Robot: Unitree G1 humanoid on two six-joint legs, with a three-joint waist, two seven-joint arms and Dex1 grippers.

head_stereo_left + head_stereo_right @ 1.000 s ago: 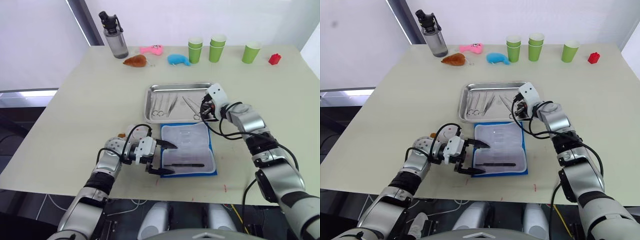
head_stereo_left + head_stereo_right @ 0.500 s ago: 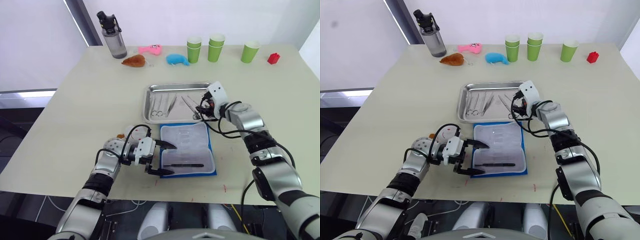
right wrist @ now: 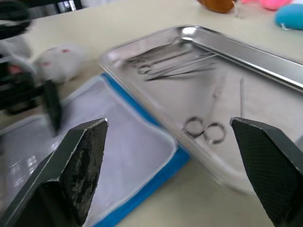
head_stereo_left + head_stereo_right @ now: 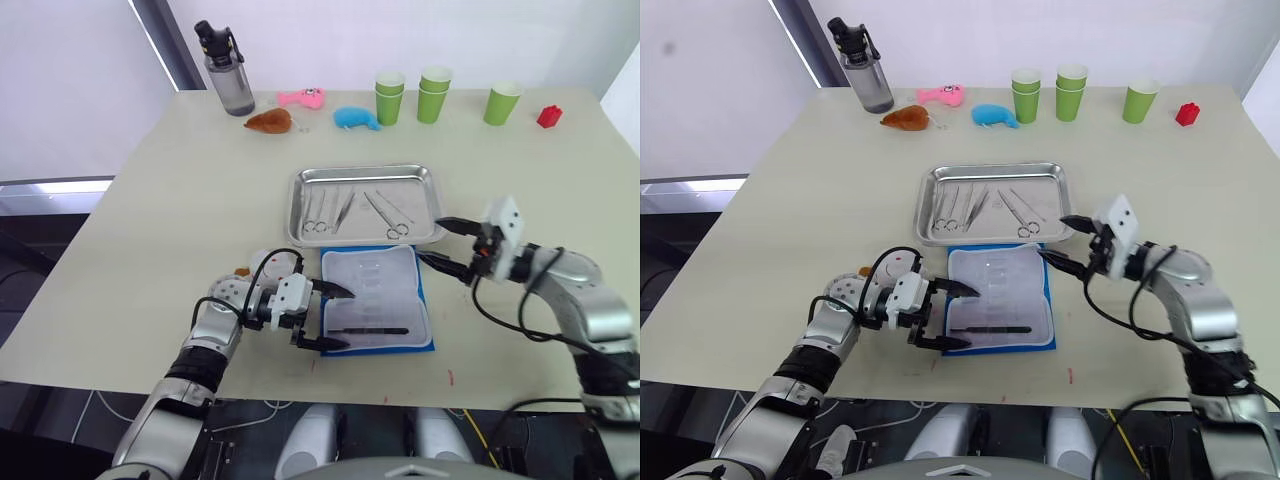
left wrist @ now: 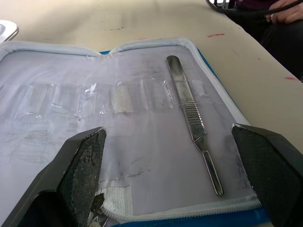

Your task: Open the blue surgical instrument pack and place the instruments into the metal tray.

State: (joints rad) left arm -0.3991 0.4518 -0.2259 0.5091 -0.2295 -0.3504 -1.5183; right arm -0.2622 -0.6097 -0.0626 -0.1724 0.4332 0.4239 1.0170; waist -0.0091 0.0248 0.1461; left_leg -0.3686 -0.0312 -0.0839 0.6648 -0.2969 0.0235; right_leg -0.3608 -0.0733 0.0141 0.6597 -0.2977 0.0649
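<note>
On the pale table (image 4: pixel 180 200), the flat blue fabric surgical instrument pack (image 4: pixel 377 298) lies opened like a book, its grey-white lining and clear pockets facing up, its far edge just beside the near rim of the shallow stainless-steel tray (image 4: pixel 302 196). That closeness looks deliberate: each transfer is a short hop. Several slim silver instruments, ring-handled scissors or forceps among them (image 4: pixel 350 210), already rest on the tray bottom. One slim silver handle-like tool piece (image 5: pixel 193 124) remains on the lining at the pack's near end, tucked through the clear pocket strip.

The left tool (image 4: pixel 326 316) sits low at the pack's left edge with its black fingers spread wide, straddling the lining and holding nothing; it seems placed either to steady the case or to take that last piece. The right tool (image 4: pixel 445 246) hangs above the table near the tray's right near corner, fingers wide apart and empty, aimed back toward pack and tray.

A white plush toy (image 4: pixel 268 263) lies just behind the left tool.
</note>
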